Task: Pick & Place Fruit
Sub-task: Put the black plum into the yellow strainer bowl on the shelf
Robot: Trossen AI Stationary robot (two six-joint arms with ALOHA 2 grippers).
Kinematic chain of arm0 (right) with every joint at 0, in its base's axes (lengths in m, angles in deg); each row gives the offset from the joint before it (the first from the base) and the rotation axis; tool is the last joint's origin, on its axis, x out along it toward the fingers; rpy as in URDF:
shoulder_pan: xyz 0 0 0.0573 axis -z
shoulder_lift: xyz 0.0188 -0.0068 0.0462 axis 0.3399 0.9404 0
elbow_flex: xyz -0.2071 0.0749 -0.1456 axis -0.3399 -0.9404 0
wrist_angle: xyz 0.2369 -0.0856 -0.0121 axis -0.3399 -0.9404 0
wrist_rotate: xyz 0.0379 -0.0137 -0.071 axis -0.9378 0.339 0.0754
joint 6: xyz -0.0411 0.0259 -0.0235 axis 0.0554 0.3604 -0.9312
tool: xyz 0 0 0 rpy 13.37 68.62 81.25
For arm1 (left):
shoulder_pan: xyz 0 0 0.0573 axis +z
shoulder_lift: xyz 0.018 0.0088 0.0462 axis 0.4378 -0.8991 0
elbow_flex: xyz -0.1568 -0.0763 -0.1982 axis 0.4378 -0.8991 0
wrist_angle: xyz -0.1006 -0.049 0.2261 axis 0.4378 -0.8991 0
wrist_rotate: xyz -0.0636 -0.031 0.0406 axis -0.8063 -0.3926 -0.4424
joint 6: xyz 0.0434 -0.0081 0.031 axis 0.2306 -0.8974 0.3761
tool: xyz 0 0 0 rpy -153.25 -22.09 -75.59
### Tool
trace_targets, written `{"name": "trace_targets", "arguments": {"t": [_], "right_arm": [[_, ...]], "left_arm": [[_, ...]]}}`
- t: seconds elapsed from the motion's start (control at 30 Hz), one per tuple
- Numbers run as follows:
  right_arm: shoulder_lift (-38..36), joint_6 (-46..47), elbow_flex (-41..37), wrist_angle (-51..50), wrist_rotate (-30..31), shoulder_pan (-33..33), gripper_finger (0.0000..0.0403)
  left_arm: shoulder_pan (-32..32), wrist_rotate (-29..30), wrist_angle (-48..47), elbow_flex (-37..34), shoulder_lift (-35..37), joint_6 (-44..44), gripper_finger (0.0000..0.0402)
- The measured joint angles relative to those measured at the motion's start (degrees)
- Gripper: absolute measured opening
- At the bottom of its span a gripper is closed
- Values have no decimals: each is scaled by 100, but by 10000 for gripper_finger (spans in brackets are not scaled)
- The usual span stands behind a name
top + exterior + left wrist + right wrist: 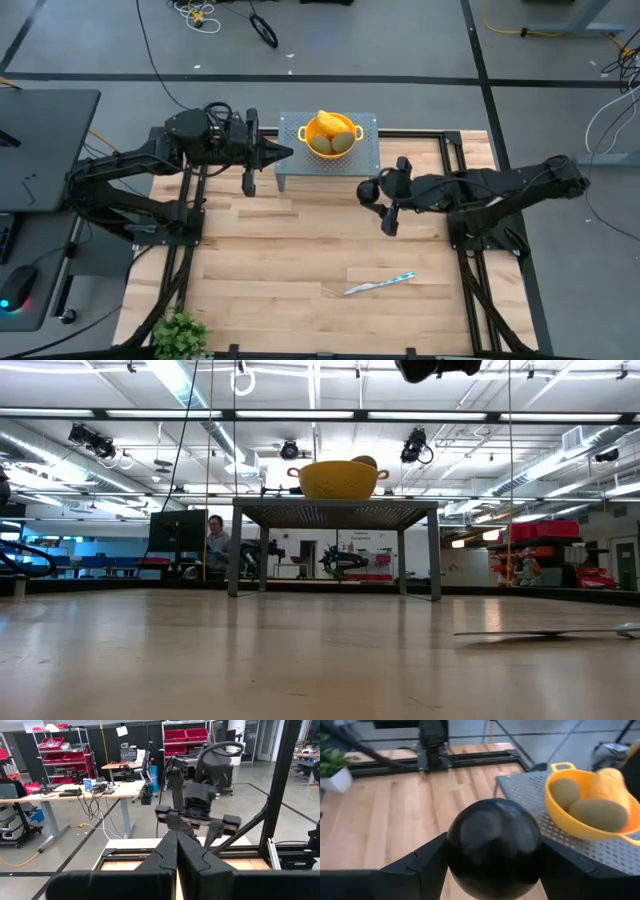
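Note:
A yellow two-handled bowl stands on a grey perforated stand at the table's far middle. Two olive-brown oval fruits and a yellow-orange one lie in it. My right gripper hangs just to the near right of the stand, holding a dark round fruit. In the low view it shows at the top edge, higher than the bowl. My left gripper is shut on nothing and points level at the stand's left end. My right gripper pinches the dark round fruit between its two fingers, one on each of two opposite sides. The fingers come from the table's right, slanting down. The fruit is lifted clear of the table, beside the stand.
A slim silver knife with a pale blue handle lies flat on the wooden table toward the near right. A small green plant stands at the near left corner. Dark frame rails run along both sides of the table.

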Motion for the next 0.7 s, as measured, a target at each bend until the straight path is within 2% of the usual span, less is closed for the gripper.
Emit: {"name": "trace_targets", "arguments": {"t": [0.37, 0.7], "right_arm": [[4, -765, 0, 0, 41, 1349, 264], [7, -1142, -2, 194, -735, 2307, 264]], "left_arm": [[0, -2, 0, 0, 0, 1, 1], [0, -4, -2, 0, -2, 1, 2]]}}
